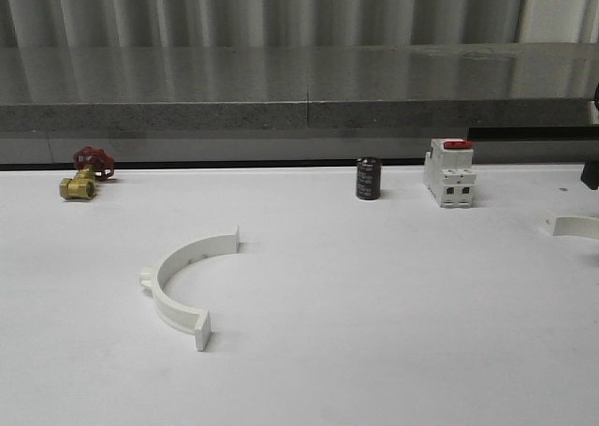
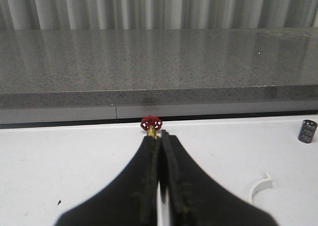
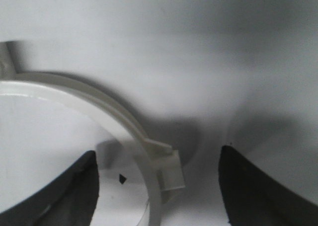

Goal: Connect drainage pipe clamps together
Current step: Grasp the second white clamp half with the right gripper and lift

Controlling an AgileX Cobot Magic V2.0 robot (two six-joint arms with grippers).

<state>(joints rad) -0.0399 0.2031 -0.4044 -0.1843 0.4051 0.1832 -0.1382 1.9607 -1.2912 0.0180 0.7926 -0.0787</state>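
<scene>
No readable text

The black cylinder (image 1: 368, 179) at centre right of the front view and the breaker (image 1: 449, 172) beside it carry faint marks too small to read; no label, brand or number is legible anywhere else.

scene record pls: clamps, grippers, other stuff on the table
clamp half 1: white half-ring lying flat, front-left of table
clamp half 2: white half-ring at the table's right edge, between the open right gripper fingers, not gripped
left gripper: shut, empty, above table
joined: no, halves far apart
other items: brass valve, black cylinder, white breaker along the back
</scene>
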